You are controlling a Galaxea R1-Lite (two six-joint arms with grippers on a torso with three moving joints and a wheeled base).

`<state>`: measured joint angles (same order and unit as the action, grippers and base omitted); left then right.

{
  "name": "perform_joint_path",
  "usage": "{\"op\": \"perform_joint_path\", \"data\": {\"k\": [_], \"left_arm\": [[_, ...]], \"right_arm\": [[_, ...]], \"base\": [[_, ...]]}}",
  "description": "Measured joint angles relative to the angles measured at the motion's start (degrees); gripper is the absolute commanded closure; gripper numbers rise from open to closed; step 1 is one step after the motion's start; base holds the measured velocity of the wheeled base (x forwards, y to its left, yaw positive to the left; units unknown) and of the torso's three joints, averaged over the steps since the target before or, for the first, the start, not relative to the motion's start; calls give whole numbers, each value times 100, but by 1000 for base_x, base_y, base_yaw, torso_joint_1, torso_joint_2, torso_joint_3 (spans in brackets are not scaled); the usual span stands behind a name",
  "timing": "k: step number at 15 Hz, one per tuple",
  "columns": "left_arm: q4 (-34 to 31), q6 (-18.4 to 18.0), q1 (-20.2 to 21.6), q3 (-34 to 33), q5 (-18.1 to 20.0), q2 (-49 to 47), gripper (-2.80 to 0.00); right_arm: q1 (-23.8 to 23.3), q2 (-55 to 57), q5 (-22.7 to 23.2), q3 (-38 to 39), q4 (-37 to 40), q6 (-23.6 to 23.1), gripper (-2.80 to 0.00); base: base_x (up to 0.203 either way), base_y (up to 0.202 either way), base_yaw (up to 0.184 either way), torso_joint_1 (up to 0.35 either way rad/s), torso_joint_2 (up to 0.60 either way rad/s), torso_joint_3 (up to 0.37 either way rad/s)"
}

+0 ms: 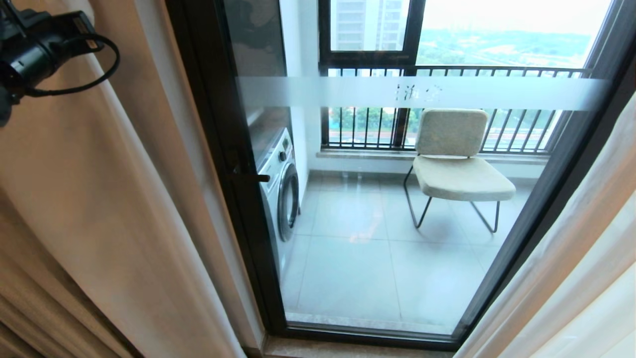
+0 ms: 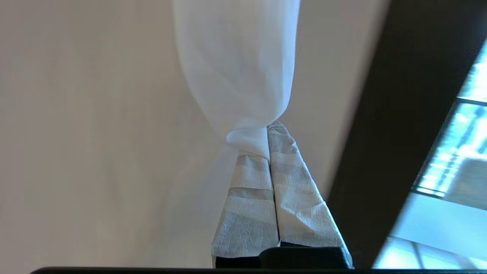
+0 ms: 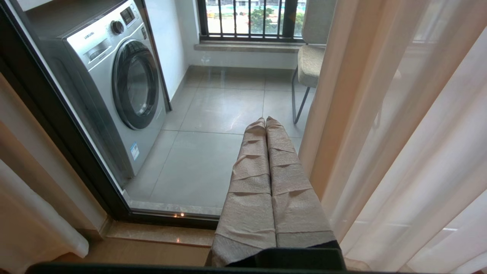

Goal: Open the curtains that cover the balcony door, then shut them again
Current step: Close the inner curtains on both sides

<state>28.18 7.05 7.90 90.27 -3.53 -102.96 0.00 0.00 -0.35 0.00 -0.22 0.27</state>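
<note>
Bright daylight through the door (image 1: 377, 209) glass. Shiny glare on the balcony floor (image 1: 367, 233). Curtains (image 1: 99, 199) glowing warm, darker low on the left. Bent lines at the edges. Blurry cloth close up.

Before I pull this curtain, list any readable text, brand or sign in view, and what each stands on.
"SAMSUNG": on the silver front-loading washing machine, above its detergent drawer, seen in the right wrist view.
Dark characters on the frosted white band across the dark-framed glass balcony door: too blurred to read.
Small blue-and-white sticker low on the washer's front: too small to read.
Washer's control panel markings: unreadable.
</note>
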Motion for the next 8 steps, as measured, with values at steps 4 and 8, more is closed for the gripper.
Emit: {"op": "perform_joint_path", "data": {"k": [4,8], "left_arm": [[-26,2,-533,-119,-2,249,0],[-37,-5,-1127,-411,-4,516,0]], "right_arm": [[0,0,0,0,-2,0,0],[0,0,0,0,-2,0,0]], "base": [[0,0,0,0,0,0],[0,0,0,0,0,0]]}}
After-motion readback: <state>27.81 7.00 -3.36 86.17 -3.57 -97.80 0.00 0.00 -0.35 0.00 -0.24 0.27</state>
